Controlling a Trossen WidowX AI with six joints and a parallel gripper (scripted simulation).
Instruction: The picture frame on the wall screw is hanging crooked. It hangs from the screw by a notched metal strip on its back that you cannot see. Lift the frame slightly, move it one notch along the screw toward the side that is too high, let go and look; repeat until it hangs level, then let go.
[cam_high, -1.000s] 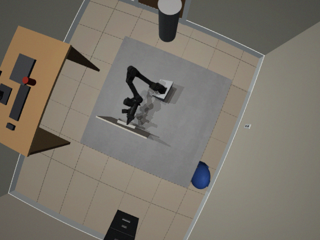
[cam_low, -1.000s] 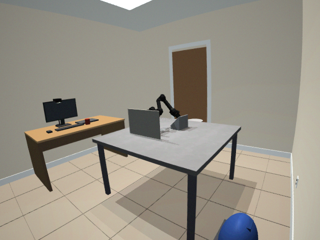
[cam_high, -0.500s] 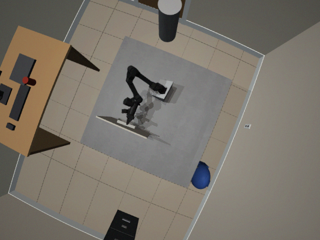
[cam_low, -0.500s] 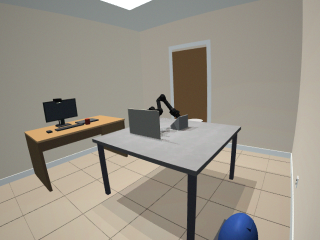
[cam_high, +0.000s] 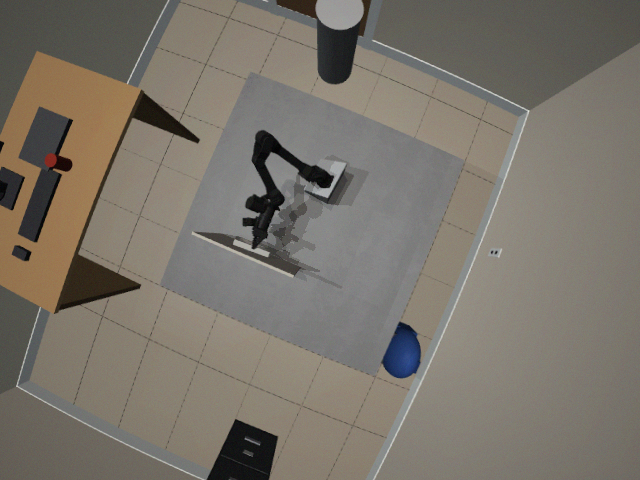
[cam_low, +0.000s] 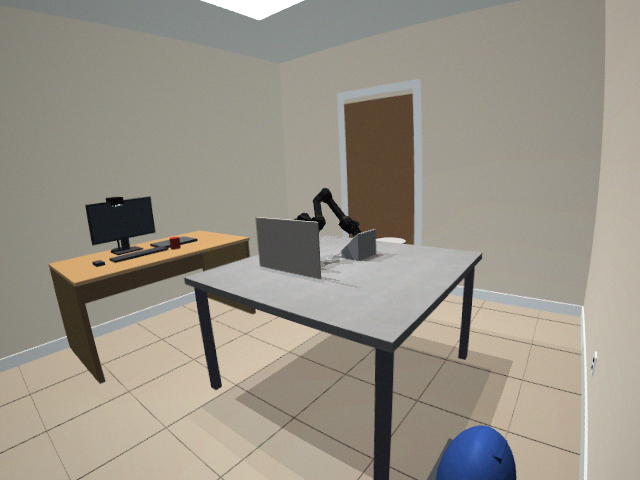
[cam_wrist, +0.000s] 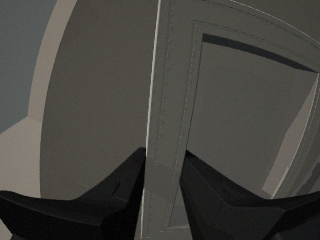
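The picture frame (cam_high: 241, 244) (cam_wrist: 172, 100) is against the near face of the upright wall panel (cam_high: 279, 270) (cam_low: 289, 248) (cam_wrist: 100, 90). In the wrist view it is a grey-green border with thin decorative lines around a recessed centre. My gripper (cam_high: 254, 246) (cam_wrist: 162, 155) is shut on one bar of the frame, with one finger on each side of it. In the exterior view the panel hides the gripper and the frame. The screw and the notched strip are hidden behind the frame. I cannot tell from these views whether the frame is level.
The panel stands on the grey table (cam_high: 361, 258) (cam_low: 413, 289). The arm's wedge-shaped base (cam_high: 337, 181) (cam_low: 366, 244) stands behind it on the same table. A wooden desk (cam_high: 98, 113) (cam_low: 217, 240) is beyond the table, and a blue ball-like object (cam_high: 402, 352) (cam_low: 475, 454) is on its near side.
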